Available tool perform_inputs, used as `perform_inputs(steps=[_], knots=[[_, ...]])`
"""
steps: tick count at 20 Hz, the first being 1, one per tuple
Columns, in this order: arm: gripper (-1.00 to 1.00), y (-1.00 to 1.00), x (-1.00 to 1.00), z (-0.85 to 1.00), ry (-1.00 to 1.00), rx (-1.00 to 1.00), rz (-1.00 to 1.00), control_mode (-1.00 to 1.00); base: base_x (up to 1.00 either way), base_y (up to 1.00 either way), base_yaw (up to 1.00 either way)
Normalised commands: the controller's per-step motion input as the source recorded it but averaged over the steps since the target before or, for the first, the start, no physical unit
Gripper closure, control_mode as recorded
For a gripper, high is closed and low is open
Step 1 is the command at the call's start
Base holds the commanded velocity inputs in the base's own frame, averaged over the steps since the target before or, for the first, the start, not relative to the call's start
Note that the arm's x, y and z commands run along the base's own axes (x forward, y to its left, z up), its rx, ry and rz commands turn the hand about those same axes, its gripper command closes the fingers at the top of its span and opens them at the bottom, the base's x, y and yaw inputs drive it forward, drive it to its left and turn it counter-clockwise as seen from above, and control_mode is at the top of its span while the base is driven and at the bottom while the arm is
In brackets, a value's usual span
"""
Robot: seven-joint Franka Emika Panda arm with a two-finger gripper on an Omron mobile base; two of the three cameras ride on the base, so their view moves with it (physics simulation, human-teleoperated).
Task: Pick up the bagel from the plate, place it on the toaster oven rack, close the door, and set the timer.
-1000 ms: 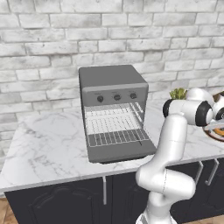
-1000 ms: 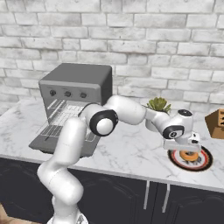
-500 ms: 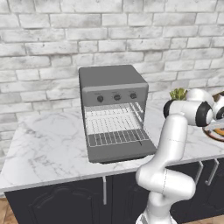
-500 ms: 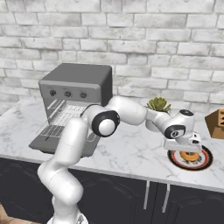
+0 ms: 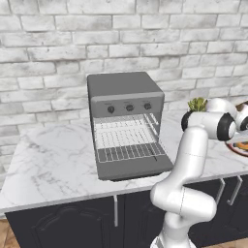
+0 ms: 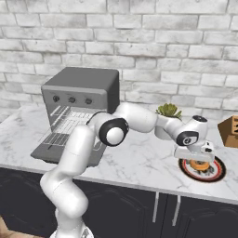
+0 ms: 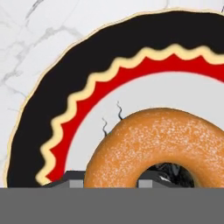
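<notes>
One marble surface (image 6: 139, 162) is recorded, carrying all items listed below.

One toaster oven (image 6: 81, 88) is taken as the landmark. Its one door (image 5: 133, 167) is lowered flat toward the front, and one toaster oven rack (image 5: 127, 151) is drawn out over it, bare. Three knobs are counted on its panel.

One wooden block (image 6: 230, 131) and one small plant (image 6: 168, 110) are placed well to the right of the oven, toward the wall.

One plate (image 7: 52, 100) is set well to the right of the oven, near the front edge of the surface.

One bagel (image 7: 153, 144) is lying flat on the plate, not yet lifted.

One gripper (image 6: 201, 160) is lowered onto the bagel; in the hand view the dark tips are seen at either side of one part of the ring. Whether the jaws are closed firmly on it cannot be told.

Risk, as judged: a bite across only one side of the ring may let the bagel swing or slip on lifting, and the plate may be dragged.
</notes>
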Motion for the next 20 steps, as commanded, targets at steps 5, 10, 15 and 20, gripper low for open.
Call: perform_inputs(steps=[5,10,15,20], knots=[[1.0,0.12,-0.08,0.12,-0.03,0.01,0.0,-1.0,0.0,0.0,0.0],[1.0,0.61,-0.31,0.79,-0.14,0.0,0.0,-1.0,0.0,0.0,0.0],[1.0,0.85,-0.36,0.98,-0.08,0.0,0.0,-1.0,0.0,0.0,0.0],[1.0,0.95,-0.26,0.66,0.0,0.0,0.0,-1.0,0.0,0.0,0.0]])
